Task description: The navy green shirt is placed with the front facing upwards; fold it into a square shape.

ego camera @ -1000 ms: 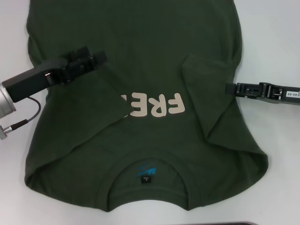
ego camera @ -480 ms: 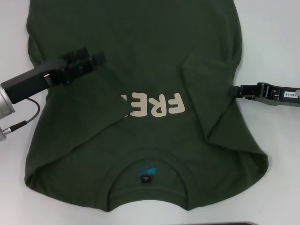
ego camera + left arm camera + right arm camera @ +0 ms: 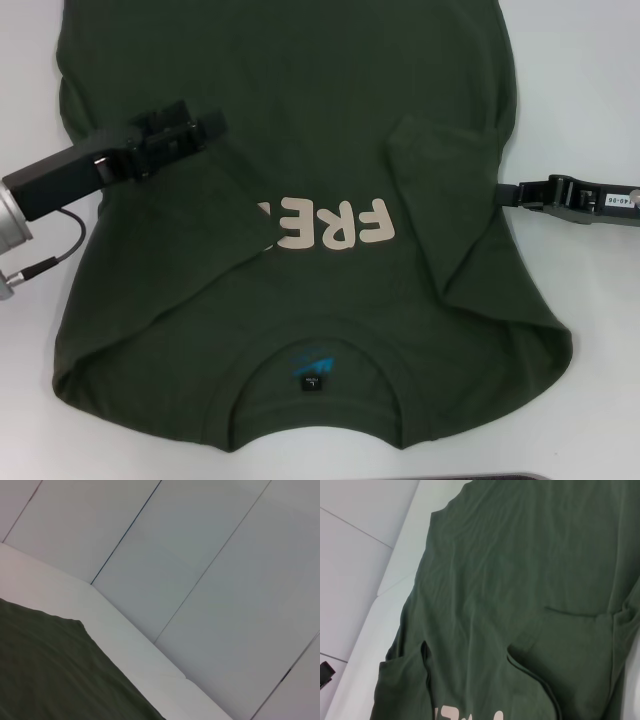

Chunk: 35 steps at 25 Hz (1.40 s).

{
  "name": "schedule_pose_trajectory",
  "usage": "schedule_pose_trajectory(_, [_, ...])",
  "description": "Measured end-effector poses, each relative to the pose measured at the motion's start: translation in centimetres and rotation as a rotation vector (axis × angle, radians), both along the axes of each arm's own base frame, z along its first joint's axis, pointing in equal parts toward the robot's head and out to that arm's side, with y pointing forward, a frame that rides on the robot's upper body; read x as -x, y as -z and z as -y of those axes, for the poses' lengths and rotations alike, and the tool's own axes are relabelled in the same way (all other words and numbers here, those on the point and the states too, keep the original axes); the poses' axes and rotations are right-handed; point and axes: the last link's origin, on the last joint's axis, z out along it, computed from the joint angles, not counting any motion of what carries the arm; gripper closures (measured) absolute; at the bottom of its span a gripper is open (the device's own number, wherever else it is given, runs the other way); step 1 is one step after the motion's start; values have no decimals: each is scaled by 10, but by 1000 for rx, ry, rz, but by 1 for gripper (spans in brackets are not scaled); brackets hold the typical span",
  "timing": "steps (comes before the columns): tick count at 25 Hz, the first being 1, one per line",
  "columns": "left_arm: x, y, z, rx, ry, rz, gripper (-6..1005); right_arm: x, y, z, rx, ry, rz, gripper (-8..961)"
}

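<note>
The shirt point(image 3: 300, 230) lies flat on a white bench point(image 3: 585, 90), both sleeves folded in over the chest, one covering part of the lettering. The left gripper point(image 3: 205, 125) sits over the shirt's folded left sleeve; it is spread open. The right gripper point(image 3: 503, 192) grips the shirt's right edge. Pale wall panels point(image 3: 200, 570) rise behind the bench.

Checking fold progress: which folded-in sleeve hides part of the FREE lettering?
The sleeve on the robot's left: its edge covers the lettering at that end. The right-side sleeve stops short of the letters.
</note>
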Motion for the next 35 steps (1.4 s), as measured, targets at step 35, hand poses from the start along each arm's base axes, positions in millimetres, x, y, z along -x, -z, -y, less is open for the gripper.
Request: schedule_pose_trajectory(35, [-1, 1, -2, -5, 4, -6, 113, 85, 51, -38, 164, -287, 27, 906])
